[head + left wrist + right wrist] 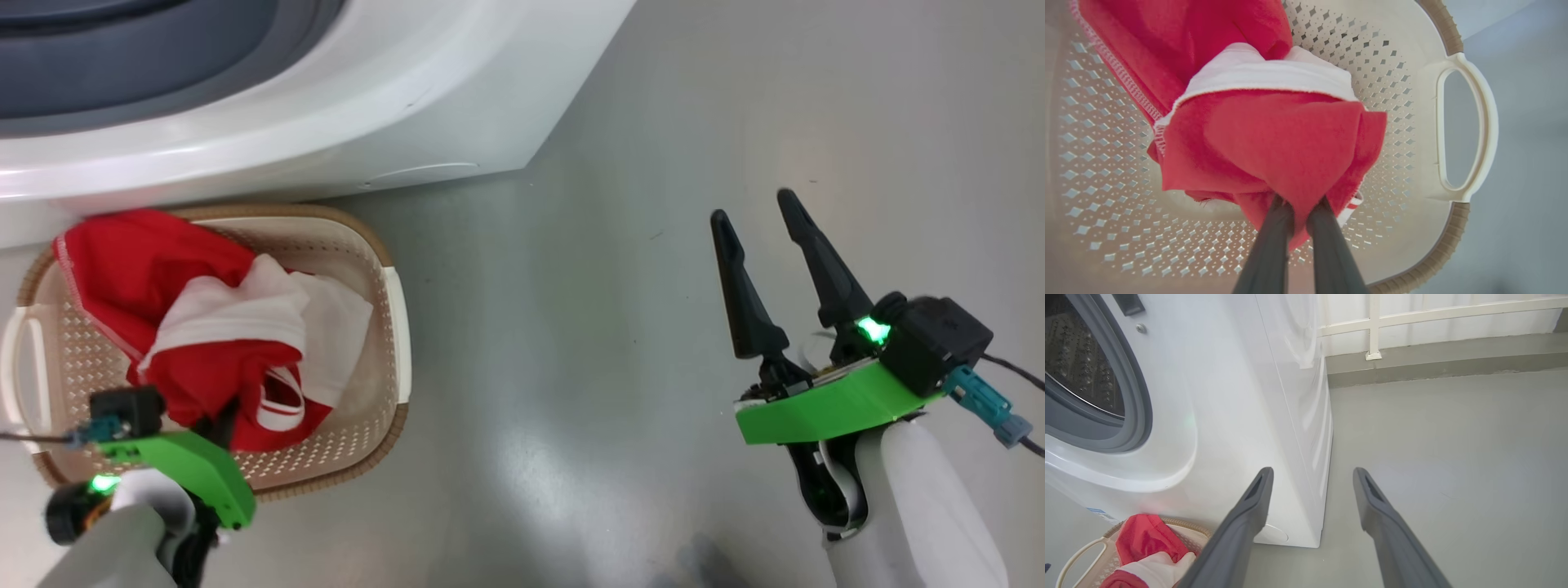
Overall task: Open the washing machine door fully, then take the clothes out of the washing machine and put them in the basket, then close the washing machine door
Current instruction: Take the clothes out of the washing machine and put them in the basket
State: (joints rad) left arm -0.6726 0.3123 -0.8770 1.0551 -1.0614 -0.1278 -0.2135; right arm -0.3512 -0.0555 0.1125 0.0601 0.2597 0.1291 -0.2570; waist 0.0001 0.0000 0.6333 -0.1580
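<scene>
Flooring: smooth grey, faintly glossy floor, bearing every item below.

Item 1: left gripper, two long dark fingers on a green wrist bracket, at the lower left of the head view, over the basket's near side. Fingers clenched tight on a fold of red cloth, and the fabric bulges around and above the tips.

Item 2: right gripper, same make, at the lower right of the head view, over bare floor and well apart from the basket. Fingers spread wide, grasping nothing, touching nothing.

Item 3: clothes, bright red soft fabric garments with white panels and white stitched edging. Heaped inside the basket, one red portion draped over the far left rim, the near end pinched in the left gripper.

Item 4: basket, small, cream-white plastic, perforated walls, brown woven-look rim, looped cream side handles. Stands on the floor just before the washing machine's front. Whether the two touch cannot be told.

Item 5: washing machine, large white front-loading box, behind the basket. Round opening ringed in grey rubber, with the perforated steel drum showing through it. Small blue label and round cap low on the front.

Item 6: pale wall with white railing above a grey kerb, beyond the machine's side.
</scene>
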